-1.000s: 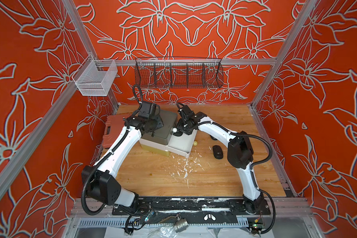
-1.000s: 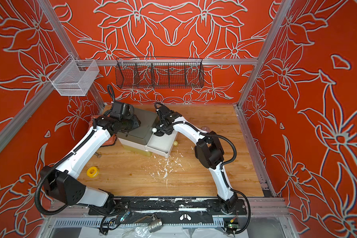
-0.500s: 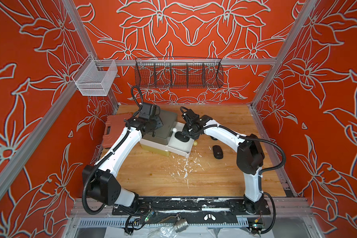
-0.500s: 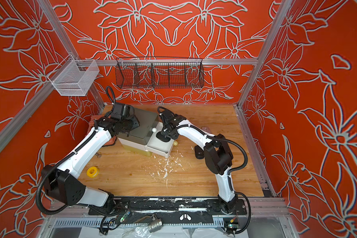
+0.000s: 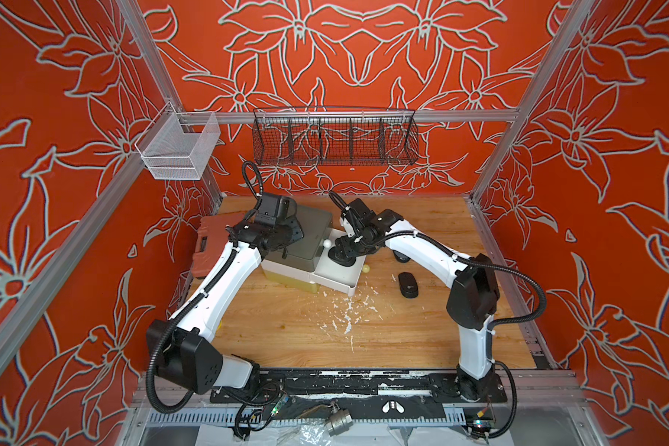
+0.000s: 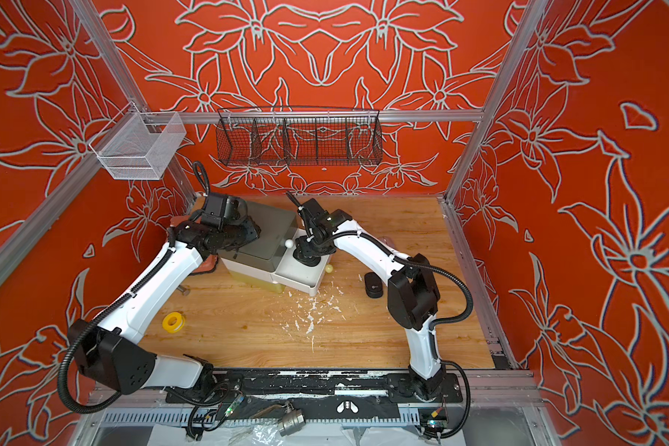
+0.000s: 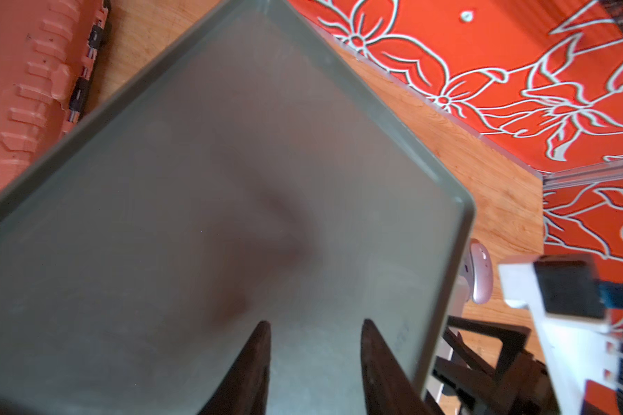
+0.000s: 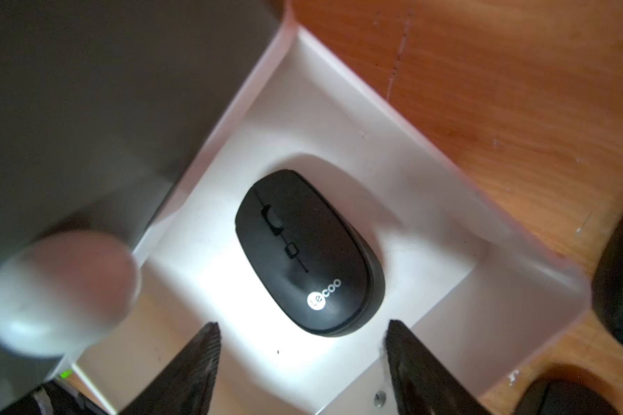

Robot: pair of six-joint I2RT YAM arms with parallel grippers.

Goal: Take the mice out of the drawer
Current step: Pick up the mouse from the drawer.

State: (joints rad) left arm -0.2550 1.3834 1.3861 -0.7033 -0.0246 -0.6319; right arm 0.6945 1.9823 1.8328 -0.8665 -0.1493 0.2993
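Non-task clutter you've got in frame:
- Terracotta plastic tool case [image 5: 213, 243] lies flat at the far-left edge of the wooden tabletop [image 5: 402, 340], against the wall.
- Yellow tape roll [image 6: 173, 321] lies flat near the front left, visible in a top view.
- White flakes [image 5: 344, 312] are scattered mid-table.
- White fine-mesh wire basket [image 5: 178, 154] hangs at the left rail corner.
- Black wire basket with dividers [image 5: 335, 141] hangs on the back rail.
- Below the front edge you'll see a steel valve fitting [image 5: 338, 419] on crumpled clear plastic film [image 5: 309, 434].

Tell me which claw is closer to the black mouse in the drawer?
Right. The right claw hangs open over the black mouse; the left claw is over the grey cabinet top, beside the drawer.
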